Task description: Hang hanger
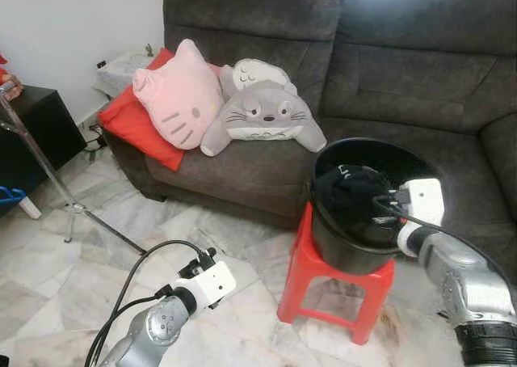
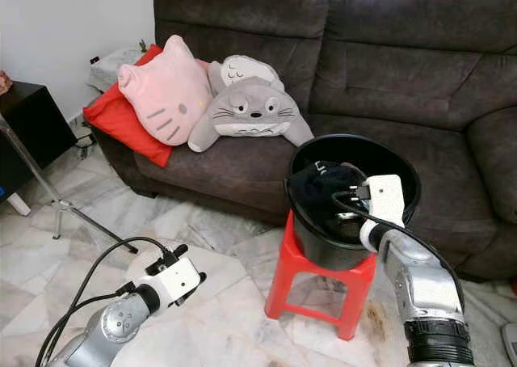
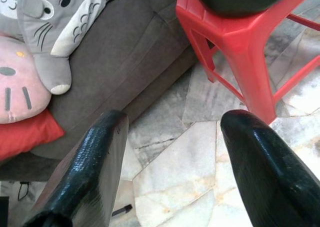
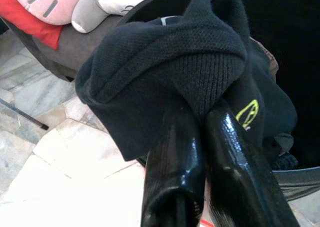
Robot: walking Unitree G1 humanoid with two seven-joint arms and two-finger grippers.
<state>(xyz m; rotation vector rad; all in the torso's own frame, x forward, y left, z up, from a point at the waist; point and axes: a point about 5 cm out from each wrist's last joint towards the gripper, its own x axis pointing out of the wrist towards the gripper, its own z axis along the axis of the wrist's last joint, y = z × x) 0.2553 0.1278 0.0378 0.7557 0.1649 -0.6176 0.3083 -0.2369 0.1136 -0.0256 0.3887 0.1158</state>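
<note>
In the left eye view, a black bucket [image 1: 367,205] is seen standing on a red plastic stool [image 1: 335,280] on the marble floor [image 1: 65,278], just in front of a dark grey sofa [image 1: 380,68]. The right pincer [image 1: 386,197] is reached into the bucket, where a black garment [image 1: 349,199] is heaped. The left pincer [image 1: 208,258] is held low over the floor, well apart from the stool. On the sofa, a pink cat cushion [image 1: 178,96] is propped against a red pillow [image 1: 133,120], with a grey plush cushion [image 1: 260,112] beside it. A metal stand [image 1: 48,177] is planted on the floor at the left.

In the right eye view, the same arrangement is shown, with the black garment bulging up at the bucket's near rim.

In the left wrist view, the two black fingers [image 3: 87,172] of the left pincer are spread wide, with nothing between them; floor, stool leg and sofa edge are seen beyond.

In the right wrist view, the right pincer's fingers [image 4: 172,157] are pressed together on a fold of the black garment, which is lifted above the bucket's rim. A yellow emblem [image 4: 248,112] is visible on the cloth. A blue hanger can be partly made out at the left edge of the left eye view.
</note>
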